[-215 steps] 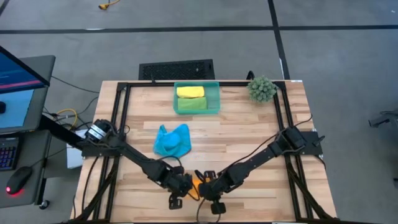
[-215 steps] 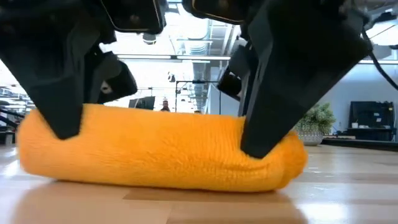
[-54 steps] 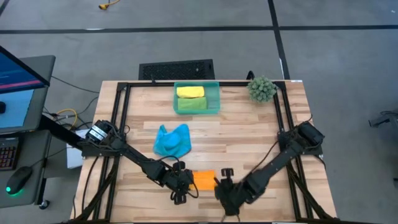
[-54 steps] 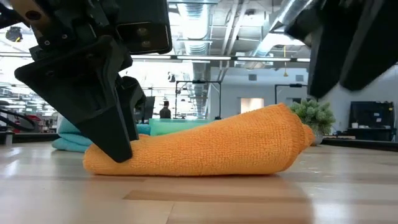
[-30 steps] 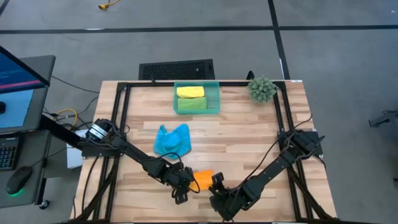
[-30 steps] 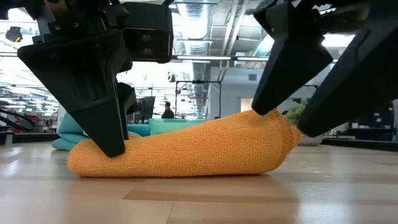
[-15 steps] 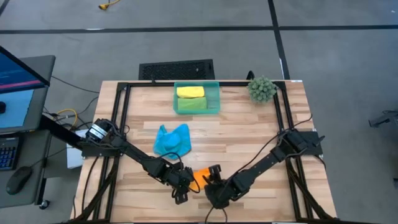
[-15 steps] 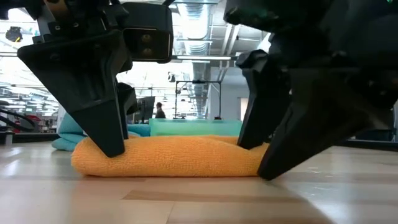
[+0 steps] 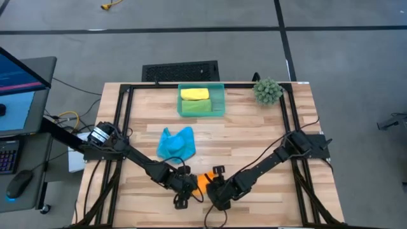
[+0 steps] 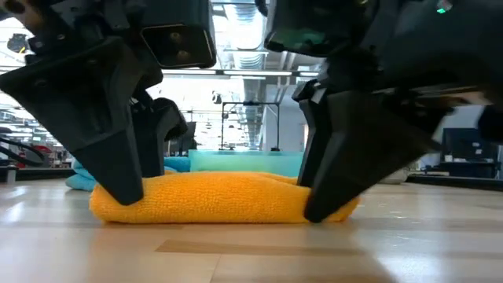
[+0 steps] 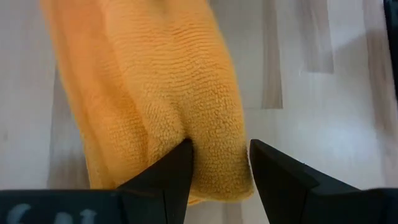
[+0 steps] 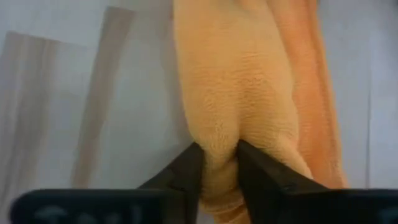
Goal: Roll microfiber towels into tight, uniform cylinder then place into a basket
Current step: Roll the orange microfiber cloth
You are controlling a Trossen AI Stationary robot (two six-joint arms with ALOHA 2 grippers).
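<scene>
Now right claw (image 12: pixel 217 163) newly pinching orange towel (image 10: pixel 224 198), left claw (image 11: pixel 219 163) gripping opposite end

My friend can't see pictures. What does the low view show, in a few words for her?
An orange towel, only partly rolled up, lies on the wooden table, pinched at each end by a black robot gripper: the left gripper and the right gripper. Behind it peek a blue towel and a teal basket.
</scene>
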